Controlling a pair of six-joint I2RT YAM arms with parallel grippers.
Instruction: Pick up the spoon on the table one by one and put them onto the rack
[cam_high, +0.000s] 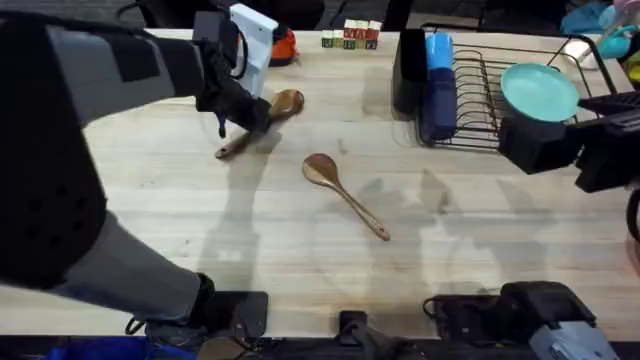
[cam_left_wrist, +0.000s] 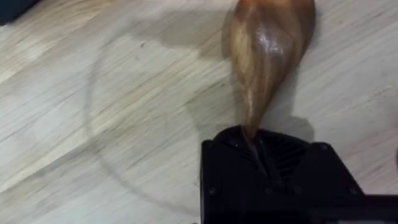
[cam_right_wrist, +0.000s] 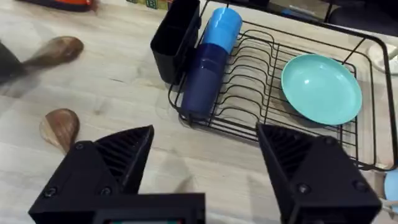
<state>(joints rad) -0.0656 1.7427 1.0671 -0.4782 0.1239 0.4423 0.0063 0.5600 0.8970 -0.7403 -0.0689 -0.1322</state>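
Note:
One brown wooden spoon (cam_high: 284, 104) lies at the back left of the table (cam_high: 200, 230). My left gripper (cam_high: 246, 114) is shut on its handle just behind the bowl. In the left wrist view the spoon's neck (cam_left_wrist: 256, 93) runs in between the black fingers (cam_left_wrist: 311, 180). A second spoon (cam_high: 340, 190) lies free mid-table, bowl toward the back. The black wire rack (cam_high: 480, 110) stands at the back right, its box-shaped holder (cam_high: 407, 70) on the left end. My right gripper (cam_right_wrist: 205, 168) hovers open in front of the rack (cam_right_wrist: 261, 118), holding nothing.
The rack holds a teal plate (cam_high: 540, 92) and stacked blue cups (cam_high: 438, 85). An orange object (cam_high: 284, 45) and small coloured blocks (cam_high: 350, 36) sit along the back edge. Bare tabletop stretches between the free spoon and the rack.

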